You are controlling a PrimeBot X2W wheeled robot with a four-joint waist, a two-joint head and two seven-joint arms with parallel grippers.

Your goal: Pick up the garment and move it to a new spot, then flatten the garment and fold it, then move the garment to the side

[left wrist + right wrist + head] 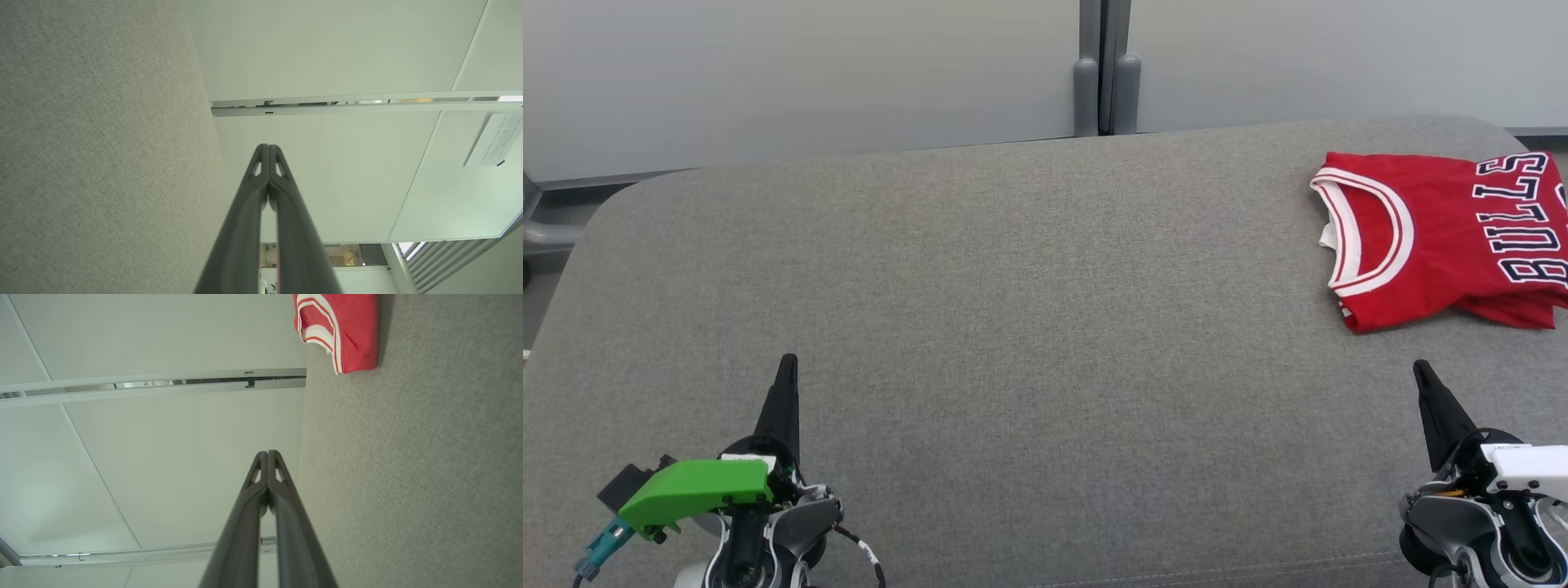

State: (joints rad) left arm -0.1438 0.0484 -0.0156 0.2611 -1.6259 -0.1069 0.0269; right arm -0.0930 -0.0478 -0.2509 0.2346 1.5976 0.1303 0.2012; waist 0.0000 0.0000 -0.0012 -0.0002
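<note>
The jersey lies folded at the far right of the grey table, collar toward the middle, its lettering cut off by the head view's right edge. Judging from that, the fold and the move aside look done, and what remains is to leave the bundle alone.

Both jaws are fully shut and hold nothing. The left fingers are pressed together over bare cloth at the near left. The right fingers are also pressed together at the near right, close to the jersey's near edge but apart from it.

To finish well, the right arm should pull straight back and up rather than sweep sideways, because its tip is close enough to snag the near edge. That edge looks uneven, with a lower layer poking out past the top one. If tidying is wanted, the right jaws are the ones to use: open, pinch all layers at once and nudge, so the fold does not slide apart.

The head view alone gives the whole layout and the jersey's lettering. The right wrist view shows the jersey side-on, a low stack with the striped trim at its end, well beyond the closed fingers. The left wrist view has the shut fingers, table cloth, wall panels and a paper notice.
</note>
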